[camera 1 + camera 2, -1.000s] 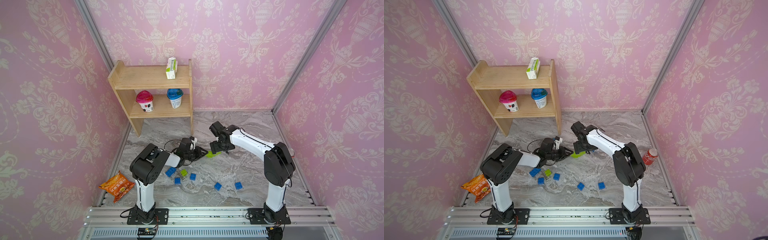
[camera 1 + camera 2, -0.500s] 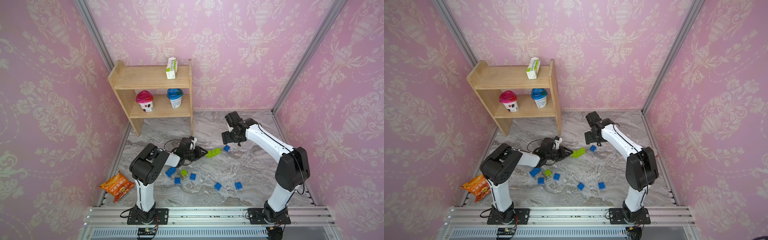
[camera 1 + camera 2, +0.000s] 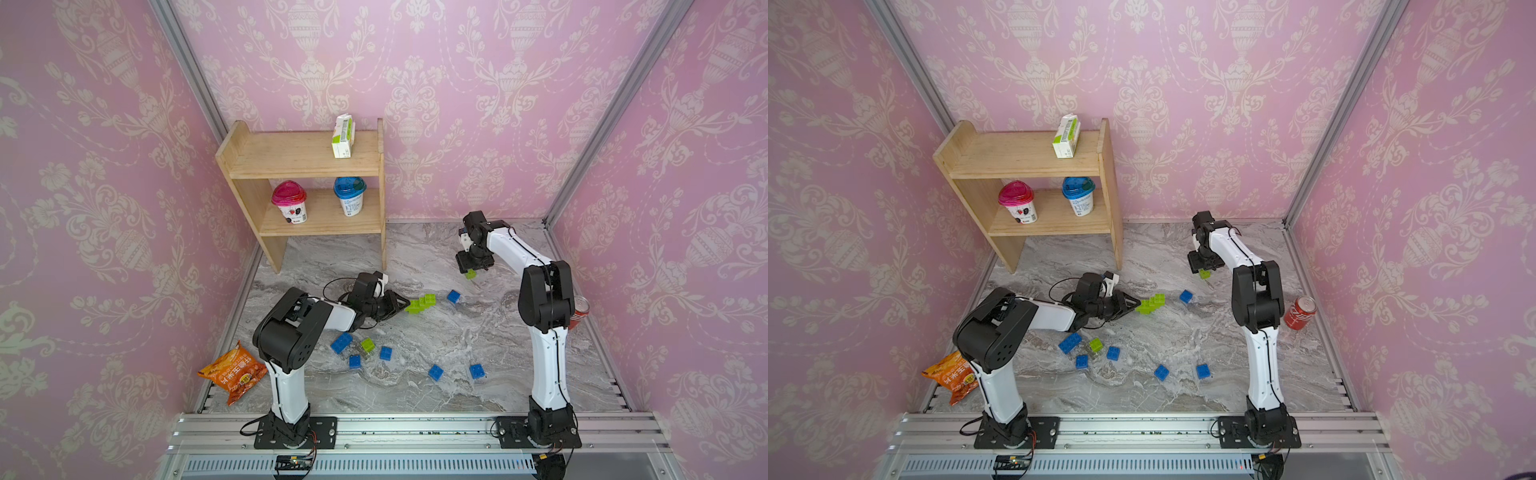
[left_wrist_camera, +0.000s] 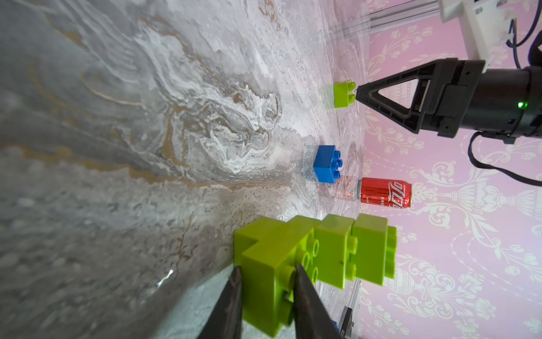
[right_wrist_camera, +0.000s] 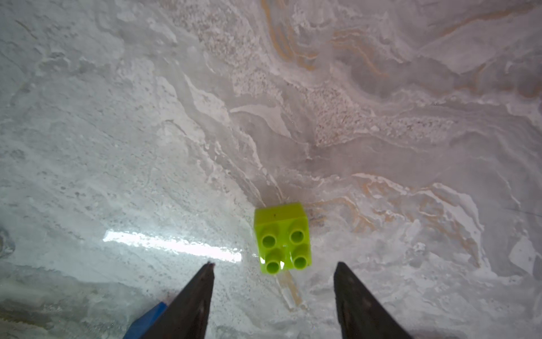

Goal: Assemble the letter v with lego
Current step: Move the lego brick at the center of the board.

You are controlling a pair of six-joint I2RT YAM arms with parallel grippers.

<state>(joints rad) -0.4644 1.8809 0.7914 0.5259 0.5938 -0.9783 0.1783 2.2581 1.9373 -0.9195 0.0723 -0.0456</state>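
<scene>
Now: the right end effector point(image 5: 273, 264) hangs straight over the lone lime brick point(image 5: 281, 234), fingers apart and gripping nothing.
Target's bearing: directly beneath, between the two fingers though not quite centred; it sits studs up on the worktop point(image 5: 117, 117).
Long axis: none to speak of, since the brick is square; either pair of side faces would serve.
Nearer arm: the right, clearly; the left is well apart.
Left end effector point(image 4: 267, 268): clenched on one end of the stepped lime stack point(image 4: 322, 249), which runs away from its fingertips toward the right arm.
Coming move, likely: descend, then close.
</scene>
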